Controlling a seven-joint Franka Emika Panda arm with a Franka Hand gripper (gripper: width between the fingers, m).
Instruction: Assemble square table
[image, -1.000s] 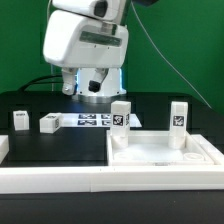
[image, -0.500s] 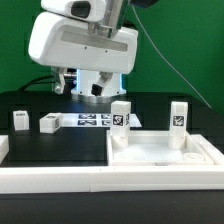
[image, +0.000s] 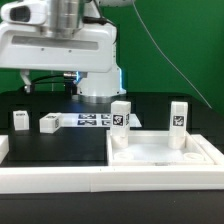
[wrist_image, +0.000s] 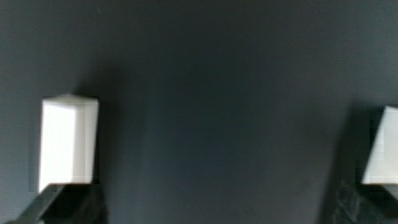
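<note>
The square table's white slab (image: 165, 152) lies at the exterior view's right, raised rim up. Two white tagged legs stand upright at its far corners, one (image: 120, 115) on the left, one (image: 178, 116) on the right. Two more legs (image: 20, 120) (image: 48, 123) rest loose on the black surface at the left. The arm's big white hand (image: 60, 45) hangs high over the left half, far above every part. In the wrist view my gripper (wrist_image: 226, 115) is open: its dark fingers (wrist_image: 68, 140) stand wide apart with only dark surface between them.
The marker board (image: 92, 121) lies flat behind the slab, between the loose legs and the standing ones. A long white rail (image: 55, 180) borders the black surface at the front. The arm's base (image: 98, 88) stands at the back.
The arm's hand has swung toward the exterior view's left and looms larger in the picture. The jaws stay wide open. No part has moved.
</note>
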